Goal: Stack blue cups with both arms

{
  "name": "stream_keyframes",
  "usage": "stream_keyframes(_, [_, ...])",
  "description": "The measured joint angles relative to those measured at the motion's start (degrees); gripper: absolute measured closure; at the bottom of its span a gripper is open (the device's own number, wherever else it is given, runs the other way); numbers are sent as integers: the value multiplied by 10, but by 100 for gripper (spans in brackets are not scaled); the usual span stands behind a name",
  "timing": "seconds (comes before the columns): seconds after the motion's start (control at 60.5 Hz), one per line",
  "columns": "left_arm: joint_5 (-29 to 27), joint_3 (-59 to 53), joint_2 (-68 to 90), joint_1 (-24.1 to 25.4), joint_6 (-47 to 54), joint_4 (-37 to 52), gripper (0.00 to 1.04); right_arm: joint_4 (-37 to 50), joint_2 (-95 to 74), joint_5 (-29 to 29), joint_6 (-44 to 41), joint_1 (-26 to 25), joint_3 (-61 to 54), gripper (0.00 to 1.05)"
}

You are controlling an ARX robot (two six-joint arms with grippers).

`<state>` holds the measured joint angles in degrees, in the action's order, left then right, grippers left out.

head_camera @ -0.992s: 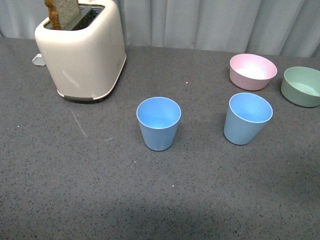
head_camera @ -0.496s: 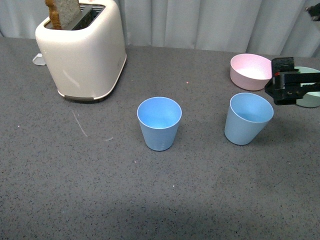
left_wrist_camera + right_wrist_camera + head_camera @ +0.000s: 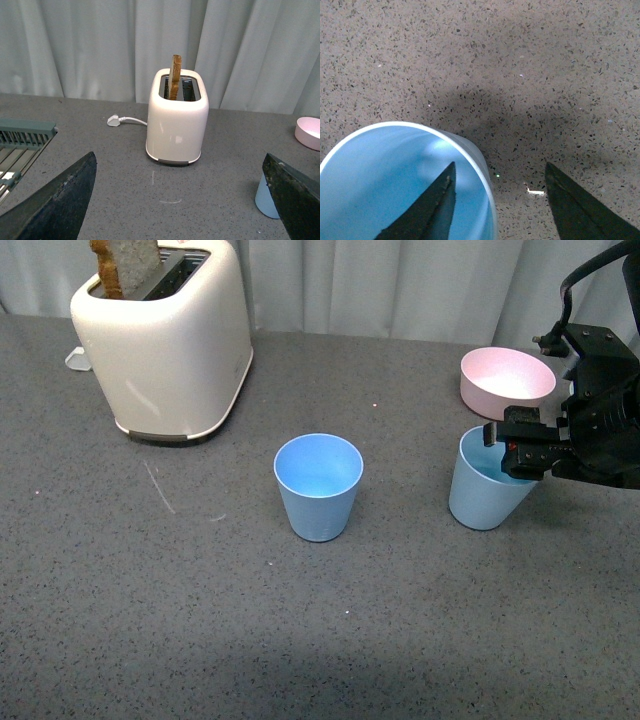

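Two light-blue cups stand upright on the grey table: the middle cup (image 3: 318, 487) and the right cup (image 3: 482, 497). My right gripper (image 3: 508, 446) is closing at the right cup's rim. In the right wrist view, one finger (image 3: 427, 210) is inside this cup (image 3: 380, 185) and the other finger (image 3: 575, 210) is outside, with the cup wall between them; the right gripper (image 3: 500, 167) holds nothing. My left gripper (image 3: 175, 210) is open and empty above the table, out of the front view. One blue cup (image 3: 265, 200) shows beside its finger (image 3: 292, 200).
A cream toaster (image 3: 165, 340) with toast stands at the back left and also shows in the left wrist view (image 3: 177, 125). A pink bowl (image 3: 505, 380) sits behind the right cup. A green rack (image 3: 20, 145) and a white plug (image 3: 114, 120) show in the left wrist view.
My right arm has come in from the right and dropped to the right cup's rim, now hiding the green bowl. The cups have not moved.
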<state>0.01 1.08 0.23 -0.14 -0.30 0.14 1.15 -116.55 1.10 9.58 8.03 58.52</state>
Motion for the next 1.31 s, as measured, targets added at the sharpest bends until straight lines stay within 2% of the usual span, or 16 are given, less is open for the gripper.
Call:
stream_keyframes(0.232, [0,0,0,0,0,0,7,-21,-1,3,17,0,11,95])
stream_keyframes(0.331, [0,0,0,0,0,0,7,-35,1,17,29,0,15,104])
stream_keyframes(0.447, [0,0,0,0,0,0,7,-45,4,30,43,-2,17,104])
stream_keyframes(0.595, [0,0,0,0,0,0,7,-75,49,94,77,3,17,104])
stream_keyframes(0.81, [0,0,0,0,0,0,7,-94,113,163,121,57,33,104])
stream_keyframes(1.042, [0,0,0,0,0,0,7,-106,123,170,138,117,48,104])
stream_keyframes(1.307, [0,0,0,0,0,0,7,-109,109,159,147,143,49,104])
